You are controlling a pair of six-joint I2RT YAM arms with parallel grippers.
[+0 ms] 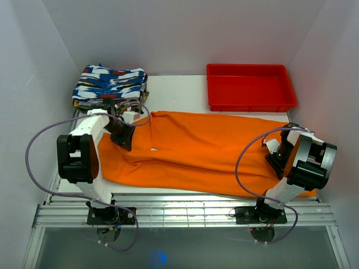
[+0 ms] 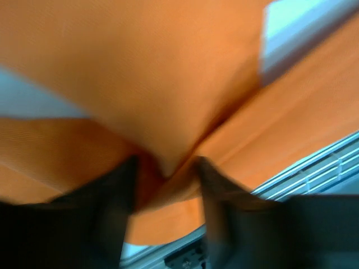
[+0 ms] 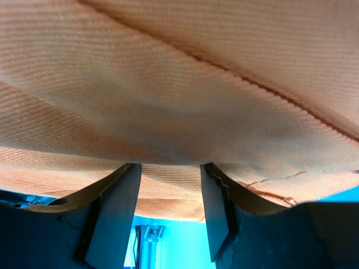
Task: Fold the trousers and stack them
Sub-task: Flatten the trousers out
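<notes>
Two arms bracket the trousers (image 1: pixel 207 148) lying beside the red tray (image 1: pixel 251 87) from above, the left wrist view shows fingers (image 2: pixel 120 190) partly open at the cloth, the right fingers (image 3: pixel 118 207) likewise, so I judge both must lift together.

**White-walled booth around a pale table**

Plain matte white walls (image 1: pixel 168 33) enclose the back and both sides. A flat white tabletop (image 1: pixel 174 92) fills the floor between them, edged at the near side by ribbed silver aluminium rails (image 1: pixel 185 213). Lighting is even and soft, without hard shadows.
</notes>
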